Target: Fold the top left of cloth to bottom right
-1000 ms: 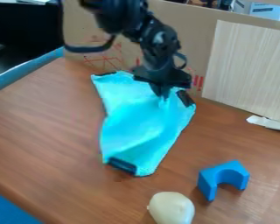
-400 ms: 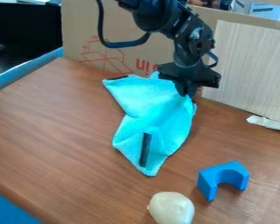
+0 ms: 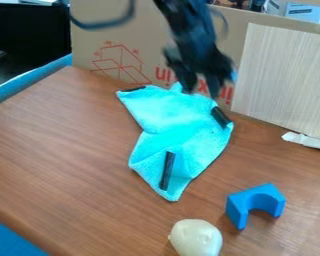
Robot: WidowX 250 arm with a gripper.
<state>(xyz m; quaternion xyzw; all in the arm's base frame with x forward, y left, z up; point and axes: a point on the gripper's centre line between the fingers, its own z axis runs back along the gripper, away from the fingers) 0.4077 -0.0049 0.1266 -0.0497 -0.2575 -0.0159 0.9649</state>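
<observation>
I see an arched blue block (image 3: 238, 209) lower right, a rounded pale object (image 3: 196, 239) bottom centre; my gripper (image 3: 201, 88) hangs empty, spread, above rumpled cloth (image 3: 179, 120).

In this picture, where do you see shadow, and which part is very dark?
Camera view: a soft shadow lies left of the block; the cloth is bright, its folds lightly shaded. Camera view, upper left: the background is nearly black.

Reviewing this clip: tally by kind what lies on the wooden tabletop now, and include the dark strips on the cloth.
Turquoise cloth: 1
Dark strips on the cloth: 3
Blue arch-shaped block: 1
Pale rounded object: 1
White flat piece by the panel: 1
Total: 7
</observation>
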